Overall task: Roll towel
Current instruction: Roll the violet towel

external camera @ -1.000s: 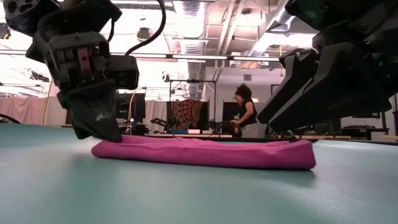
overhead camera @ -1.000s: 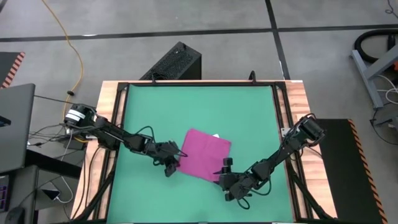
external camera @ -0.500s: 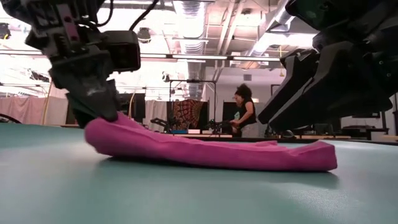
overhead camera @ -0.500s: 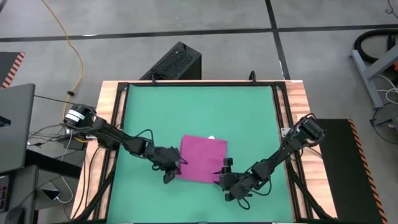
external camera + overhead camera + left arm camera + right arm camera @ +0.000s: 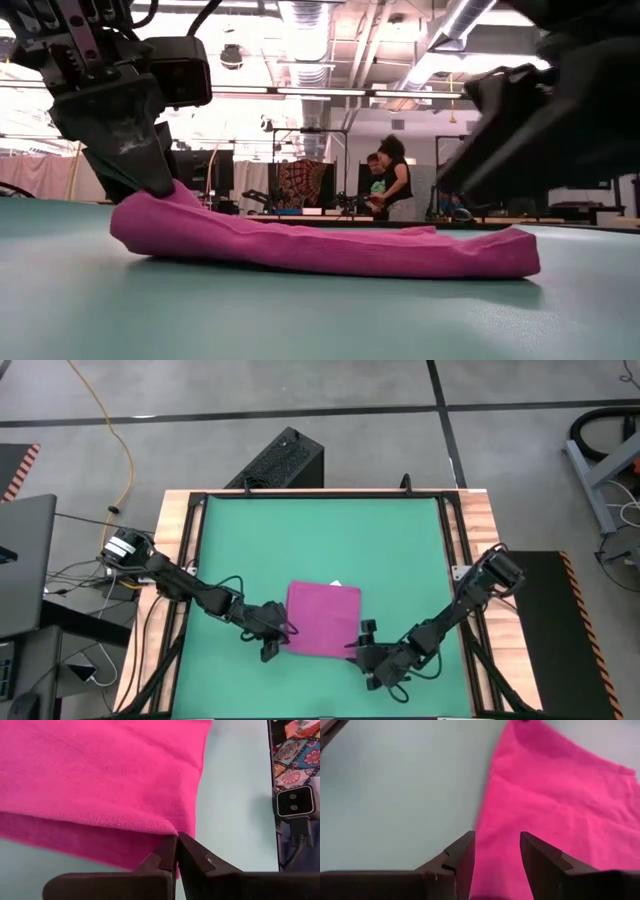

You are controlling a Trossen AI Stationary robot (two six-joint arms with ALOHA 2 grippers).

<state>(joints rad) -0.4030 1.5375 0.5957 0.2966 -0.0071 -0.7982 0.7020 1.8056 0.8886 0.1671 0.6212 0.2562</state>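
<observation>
On the green mat near the tabletop's middle, my left end effector is clenched on the towel's corner, lifting it a bit. My right end effector sits open, straddling the opposite edge.

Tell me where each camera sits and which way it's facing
High: overhead, straight down; both arms, towel on the green mat.
Low: table height, level across; left gripper lifting the towel's edge.
Left wrist: its shut fingers pinch the towel's corner.
Right wrist: its open fingers straddle the towel's edge.
All four share the towel.
</observation>
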